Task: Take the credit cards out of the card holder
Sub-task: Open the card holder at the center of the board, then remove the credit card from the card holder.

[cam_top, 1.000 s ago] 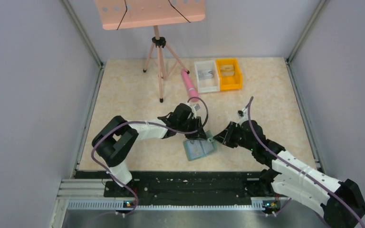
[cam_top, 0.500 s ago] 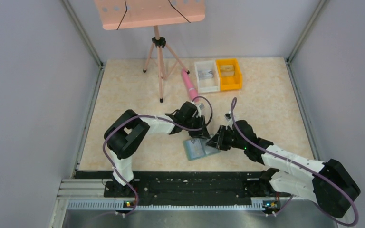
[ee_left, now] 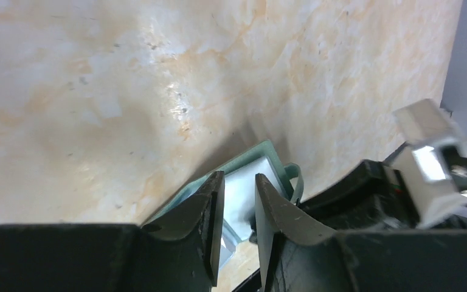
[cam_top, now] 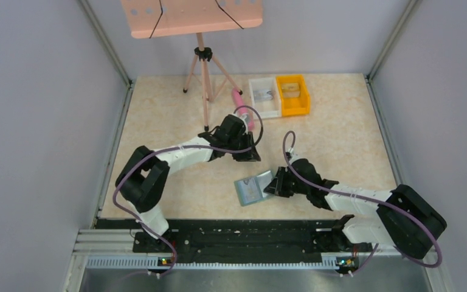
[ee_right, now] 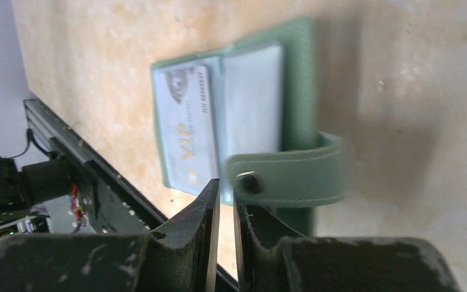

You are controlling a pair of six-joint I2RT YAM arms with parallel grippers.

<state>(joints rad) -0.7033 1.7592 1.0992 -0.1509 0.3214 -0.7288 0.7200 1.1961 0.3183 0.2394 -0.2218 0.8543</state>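
Right wrist view shows the sage-green bifold card holder [ee_right: 298, 73] lying spread open on the marbled beige bench [ee_right: 127, 48], blue pockets facing up. One pale credit card [ee_right: 185, 131] printed "VIP" sits in the pocket farther from the green snap tab [ee_right: 292, 176]. The right end effector [ee_right: 225, 191] is right at that tab, its jaws drawn almost together with only a slit between. Whether they pinch anything I cannot tell. The left end effector [cam_top: 247, 153] hovers apart from the holder on its far side, jaws likewise nearly closed with nothing between them.

Pulling the first card looks like the step in hand, not yet done. The next move likely calls for one end effector to pin the holder while the other opens, takes the card's exposed edge and slides it out along its pocket.

From above, the holder's long axis runs left to right, the right end slightly farther away, with the tab pointing at the right arm. The card's long axis lies across it.
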